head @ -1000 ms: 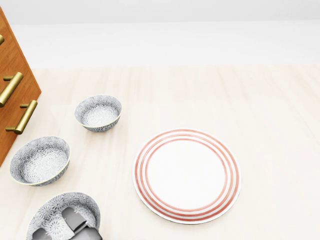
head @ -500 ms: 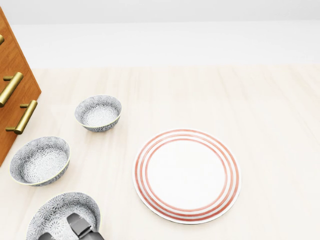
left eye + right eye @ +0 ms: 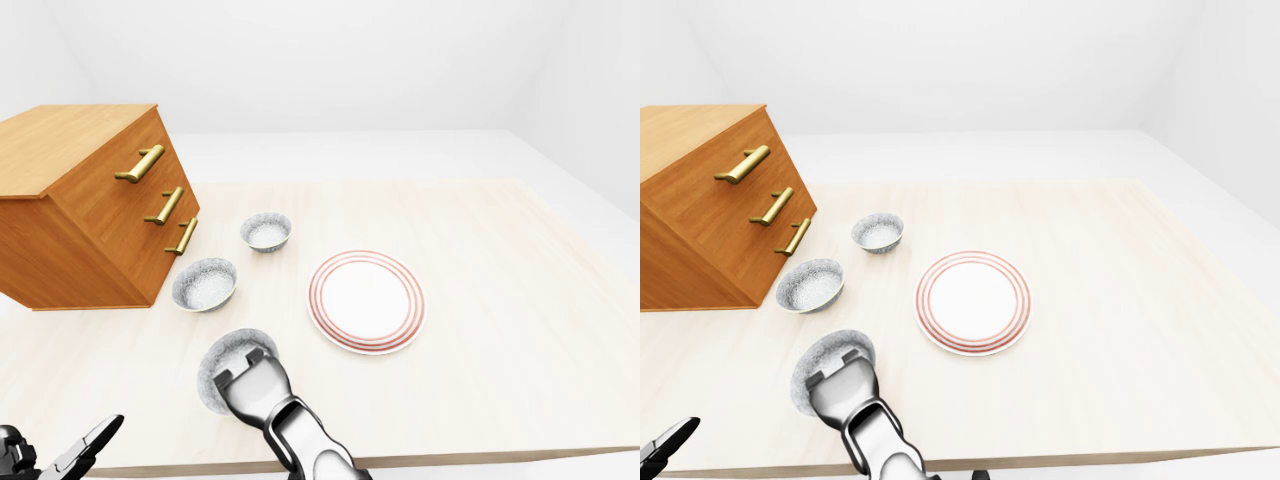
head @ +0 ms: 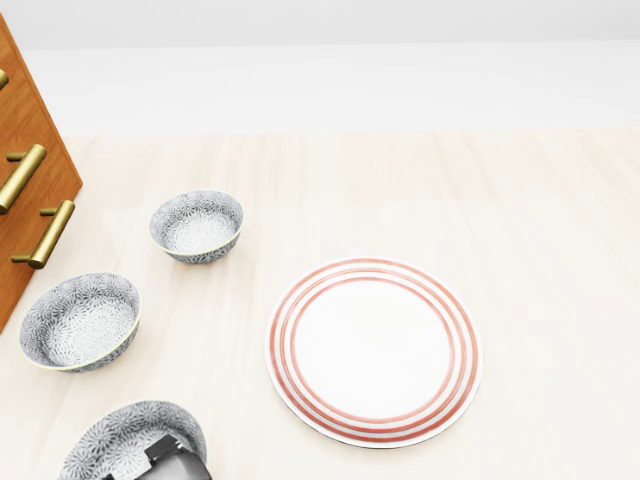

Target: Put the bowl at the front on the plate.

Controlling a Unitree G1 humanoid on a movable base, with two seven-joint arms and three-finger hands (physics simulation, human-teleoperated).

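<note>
Three bowls (image 4: 80, 320), one plate (image 4: 373, 350). Right hand (image 3: 252, 385) over nearest bowl (image 3: 222, 355); grip cannot tell.

Bright, even, sharp, nearly shadowless renders

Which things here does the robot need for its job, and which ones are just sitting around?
For the job:
- the bowl nearest the bottom of the left-eye view
- the red-striped plate
- the robot hand reaching into that bowl

Just sitting around:
- the middle bowl
- the topmost bowl
- the wooden drawer chest
</note>
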